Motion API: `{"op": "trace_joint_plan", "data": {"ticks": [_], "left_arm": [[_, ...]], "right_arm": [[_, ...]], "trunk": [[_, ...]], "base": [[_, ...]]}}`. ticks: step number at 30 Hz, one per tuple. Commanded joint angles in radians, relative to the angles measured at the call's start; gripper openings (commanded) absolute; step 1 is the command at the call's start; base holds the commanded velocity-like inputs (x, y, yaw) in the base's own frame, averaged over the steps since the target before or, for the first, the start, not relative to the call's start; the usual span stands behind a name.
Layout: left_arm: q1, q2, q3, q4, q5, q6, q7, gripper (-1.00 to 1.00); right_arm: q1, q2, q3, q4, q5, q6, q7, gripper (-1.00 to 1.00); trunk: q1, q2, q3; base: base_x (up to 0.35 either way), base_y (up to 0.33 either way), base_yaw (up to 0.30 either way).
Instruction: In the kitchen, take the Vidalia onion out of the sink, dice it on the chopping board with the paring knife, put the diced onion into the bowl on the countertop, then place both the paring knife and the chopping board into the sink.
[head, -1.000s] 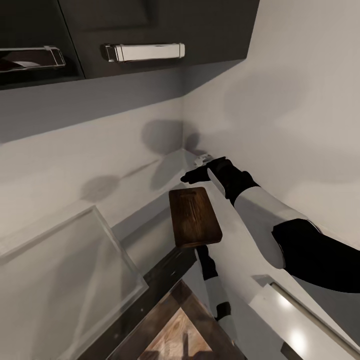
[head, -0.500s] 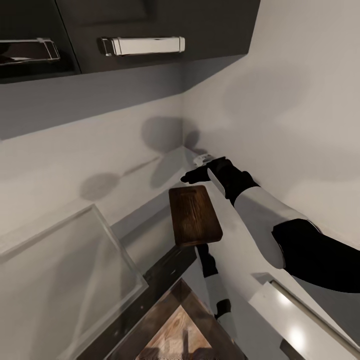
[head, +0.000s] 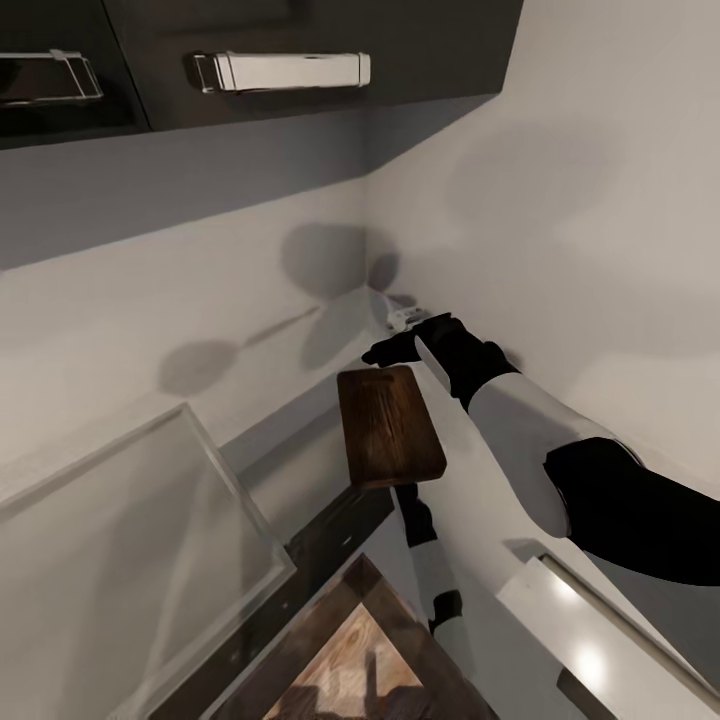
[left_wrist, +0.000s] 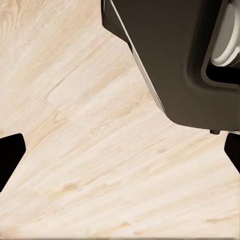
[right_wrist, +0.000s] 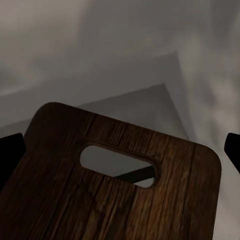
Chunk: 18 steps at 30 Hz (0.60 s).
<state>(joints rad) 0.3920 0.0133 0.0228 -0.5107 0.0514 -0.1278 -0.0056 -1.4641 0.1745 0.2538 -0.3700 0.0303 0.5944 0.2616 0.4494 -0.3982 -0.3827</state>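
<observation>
Brown chopping board (head: 388, 428) lengthwise toward wall corner

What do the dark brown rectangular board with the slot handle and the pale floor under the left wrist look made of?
Dark brown rectangular board with the slot handle: wood, dark-stained with a matte look; lengthwise grain lines run across its face, and the same streaks show in the head view.
Pale floor: looks like light wood planks or a wood-look laminate; plank seams and soft grain show, but the render cannot settle which.
</observation>
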Motion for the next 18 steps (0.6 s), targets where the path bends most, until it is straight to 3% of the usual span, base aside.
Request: {"op": "trace_joint_plan", "data": {"ticks": [1, 18], "left_arm": [[0.001, 0.0, 0.0, 0.0, 0.005, -0.001, -0.001, 1.0], [0.001, -0.002, 0.0, 0.004, 0.005, -0.001, -0.002, 1.0]], "right_arm": [[-0.001, 0.0, 0.003, -0.001, 0.003, 0.004, 0.003, 1.0], [-0.001, 0.0, -0.002, -0.016, 0.005, 0.008, -0.004, 1.0]], "trunk": [[0.001, -0.002, -0.003], [0.001, -0.002, -0.005]], "base": [[0.0, 0.0, 0.0], [0.0, 0.0, 0.0]]}}
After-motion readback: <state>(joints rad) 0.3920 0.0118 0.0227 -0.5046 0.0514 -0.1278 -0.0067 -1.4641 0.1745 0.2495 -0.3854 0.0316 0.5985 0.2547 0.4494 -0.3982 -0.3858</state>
